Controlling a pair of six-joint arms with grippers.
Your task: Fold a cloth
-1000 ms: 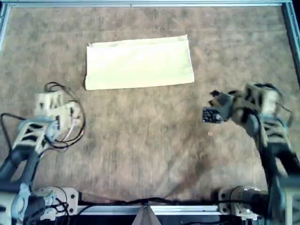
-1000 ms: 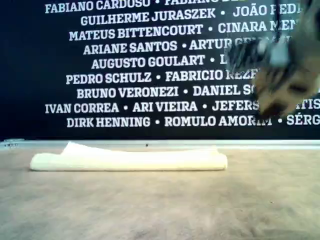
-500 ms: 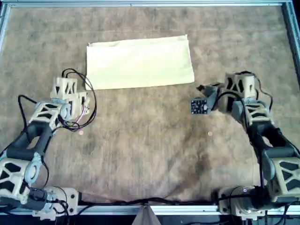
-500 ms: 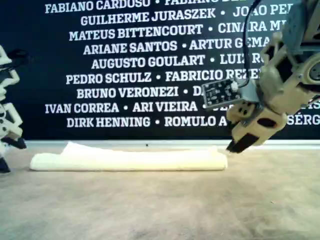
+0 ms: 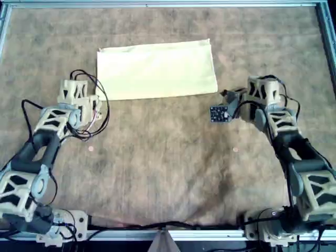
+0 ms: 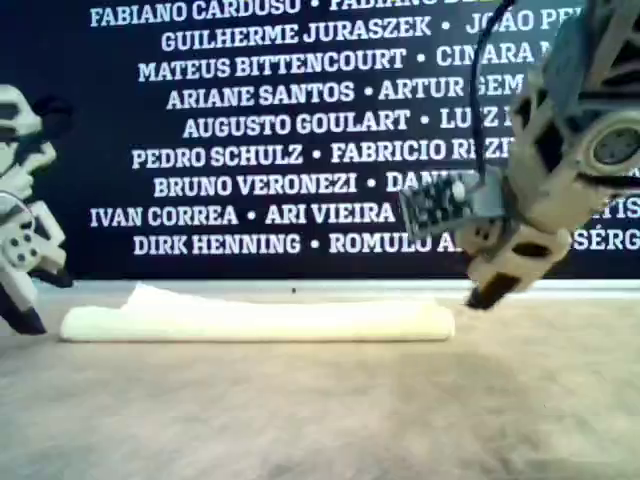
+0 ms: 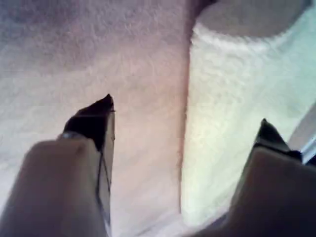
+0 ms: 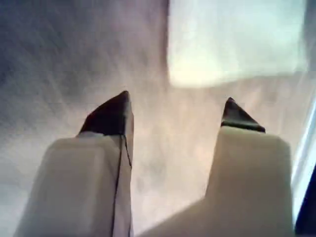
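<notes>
The cloth (image 5: 155,71) is a pale yellow rectangle lying flat on the far half of the table in the overhead view; in the exterior view the cloth (image 6: 258,320) looks like a low, doubled strip. My left gripper (image 5: 80,90) hovers just off its near left corner in the overhead view. It is open, and the cloth's (image 7: 232,123) edge lies ahead between its fingertips (image 7: 104,106). My right gripper (image 5: 224,96) is open just off the near right corner. In the right wrist view, a corner of the cloth (image 8: 232,44) lies beyond its fingertips (image 8: 122,101).
A brown mottled covering (image 5: 163,157) spreads over the whole table. A metal frame (image 5: 325,37) borders it. A black banner (image 6: 250,130) with white names stands behind the far edge. Loose cables (image 5: 97,118) hang off my left arm.
Both arms have moved away from the table's near edge toward the cloth, each ending close to a near corner. The cloth has not moved.
</notes>
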